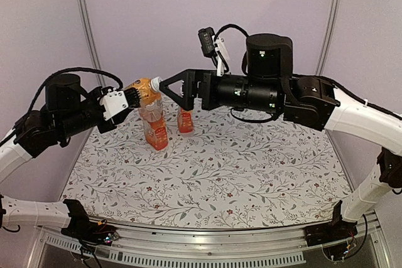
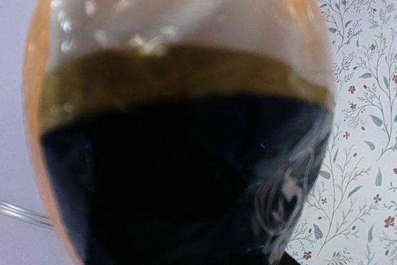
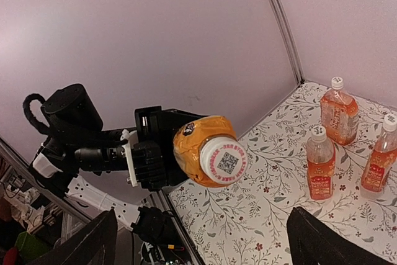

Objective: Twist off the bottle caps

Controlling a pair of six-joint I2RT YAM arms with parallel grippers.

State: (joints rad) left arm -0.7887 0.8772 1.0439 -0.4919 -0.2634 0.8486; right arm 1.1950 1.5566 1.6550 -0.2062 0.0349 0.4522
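Observation:
My left gripper is shut on the dark-labelled orange-drink bottle and holds it on its side above the table. Its white cap points at my right gripper. The bottle fills the left wrist view, and the left fingers are hidden there. In the right wrist view the cap, printed with a QR code, faces the camera. My right gripper is open wide, its fingertips just short of the cap and not touching it. Three red-labelled bottles stand capped on the table.
The red-labelled bottles stand at the back left of the floral tablecloth, below the held bottle. Purple walls and a metal post close the back. The right arm's body spans the back middle.

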